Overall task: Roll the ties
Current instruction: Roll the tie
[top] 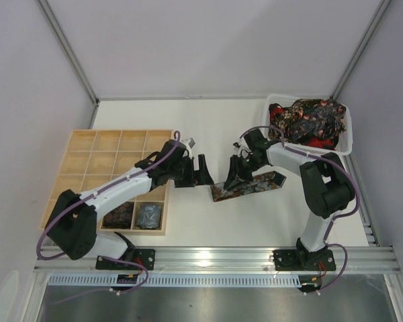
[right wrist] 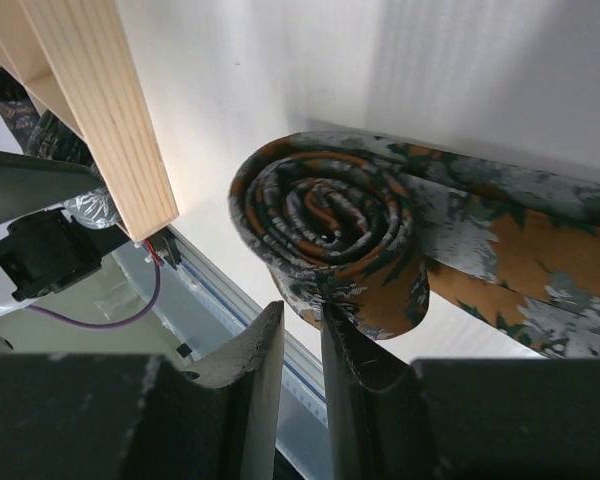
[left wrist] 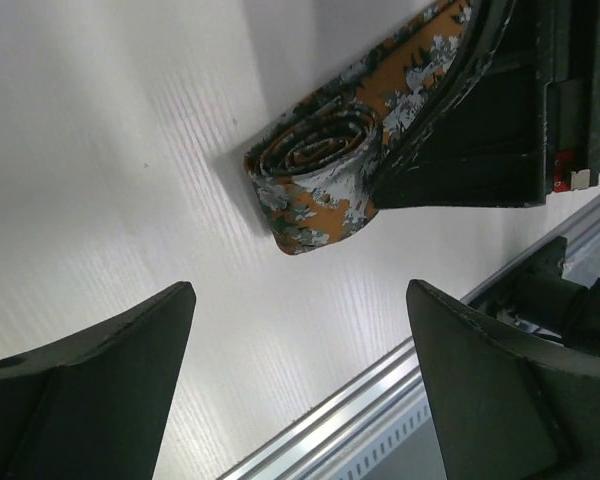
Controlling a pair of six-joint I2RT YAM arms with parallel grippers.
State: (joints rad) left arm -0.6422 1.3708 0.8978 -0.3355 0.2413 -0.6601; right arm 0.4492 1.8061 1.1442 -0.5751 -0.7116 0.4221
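Observation:
A tie (top: 255, 183) of orange, green and grey pattern lies flat mid-table, its left end wound into a coil (right wrist: 325, 220) (left wrist: 315, 180). My right gripper (right wrist: 302, 305) (top: 234, 180) hangs right at the coil. Its jaws stand a narrow gap apart with nothing between them, and one fingertip (right wrist: 332, 318) touches the coil's outer layer. My left gripper (left wrist: 300, 287) (top: 205, 173) is wide open just left of the coil, apart from it and holding nothing. More ties (top: 312, 119) are heaped in the white basket (top: 348, 137). Two dark coils (top: 148, 215) sit in the tray's front cells.
The pale wooden grid tray (top: 94, 157) lies at the left, its corner (right wrist: 110, 130) close to the coil. The metal rail (top: 215, 255) runs along the table's near edge. The basket stands at the back right beside the right arm.

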